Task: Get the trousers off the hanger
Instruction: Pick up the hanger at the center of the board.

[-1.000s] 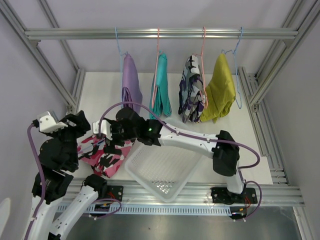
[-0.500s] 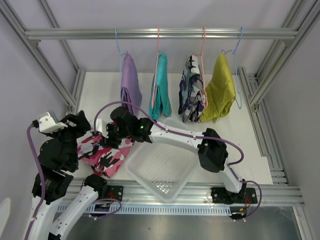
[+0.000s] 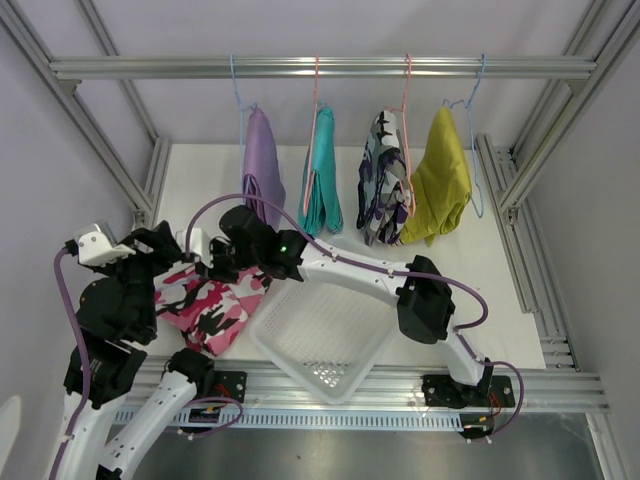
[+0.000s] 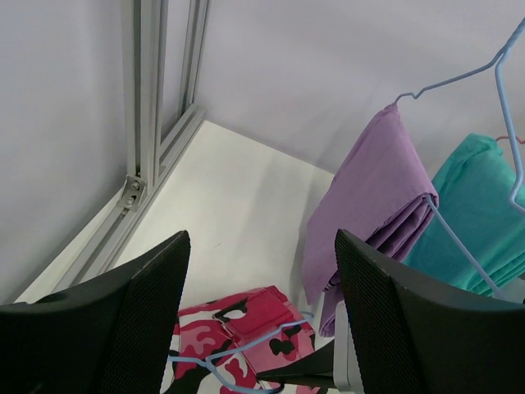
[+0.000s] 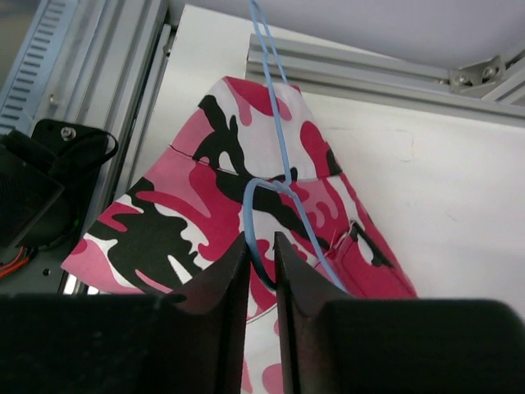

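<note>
White tabletop (image 3: 500, 290) carries everything, under a grey metal rail (image 3: 150, 67). From the rail four pairs hang folded on thin wire hangers: lilac pair (image 3: 262, 160), teal pair (image 3: 322, 175), grey camouflage pair (image 3: 380, 185), mustard pair (image 3: 442, 180). A white mesh basket (image 3: 300, 372) sits at the near edge.

Left of it the pink trousers (image 3: 205, 305) lie flat on the tabletop, limp soft cloth in pink, black and white patches. Their blue hanger (image 5: 283, 156) lies across them, not yet free. It is thin, stiff wire. In the right wrist view its long wire runs straight away from the right pincer (image 5: 261, 242). Its hook (image 5: 248, 205) curls back toward the fingers, the bend dipping into the gap between them.

That pincer is narrow, the jaws almost together about the hook; whether they pinch the wire cannot be told. The right arm, reaching past the basket, is the one on the hanger. The left pincer (image 4: 258, 328) hangs wide and empty just beside the trousers' left edge. The pull probably has to follow the wire's long axis so the cloth slides off.
</note>
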Tool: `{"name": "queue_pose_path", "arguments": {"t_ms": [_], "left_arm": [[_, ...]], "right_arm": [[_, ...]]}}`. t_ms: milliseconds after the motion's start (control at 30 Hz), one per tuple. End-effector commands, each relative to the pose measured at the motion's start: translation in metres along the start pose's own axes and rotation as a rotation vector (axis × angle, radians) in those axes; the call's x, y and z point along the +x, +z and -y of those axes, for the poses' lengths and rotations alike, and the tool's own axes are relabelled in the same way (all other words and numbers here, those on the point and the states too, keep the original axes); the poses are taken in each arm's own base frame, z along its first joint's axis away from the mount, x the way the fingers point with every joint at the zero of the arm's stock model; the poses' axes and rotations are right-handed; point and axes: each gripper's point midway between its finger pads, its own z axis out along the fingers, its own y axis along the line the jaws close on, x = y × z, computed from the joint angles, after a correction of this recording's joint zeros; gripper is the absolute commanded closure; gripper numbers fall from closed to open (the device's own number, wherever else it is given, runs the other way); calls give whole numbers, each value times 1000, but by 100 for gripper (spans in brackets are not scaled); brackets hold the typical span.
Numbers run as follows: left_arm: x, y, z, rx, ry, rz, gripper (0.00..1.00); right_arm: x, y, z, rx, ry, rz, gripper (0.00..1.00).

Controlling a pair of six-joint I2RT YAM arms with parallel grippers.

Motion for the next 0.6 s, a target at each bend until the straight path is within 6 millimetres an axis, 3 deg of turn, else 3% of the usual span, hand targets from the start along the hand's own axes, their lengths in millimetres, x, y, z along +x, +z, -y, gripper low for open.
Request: {"name": "queue_pose_path", "arguments": {"t_ms": [0,67,133,400,567], "left_arm": [[-2,1,6,20,-25,7,24],[-1,2,6,19,-24,6,24],[-1,1,5,17,-22,7,23],[-2,2,4,13,-23,10,23],[-1,2,4,9,-23,11,23]], "right_arm": [[-20,2,4,-7,4,53,83],[-20,3,2,-15,12,53,88],[-22,2,2,-16,17,56,100],[-27,-6,-2,-27,23,40,100],[-51,-32,-1,-19,-1,38,100]]}}
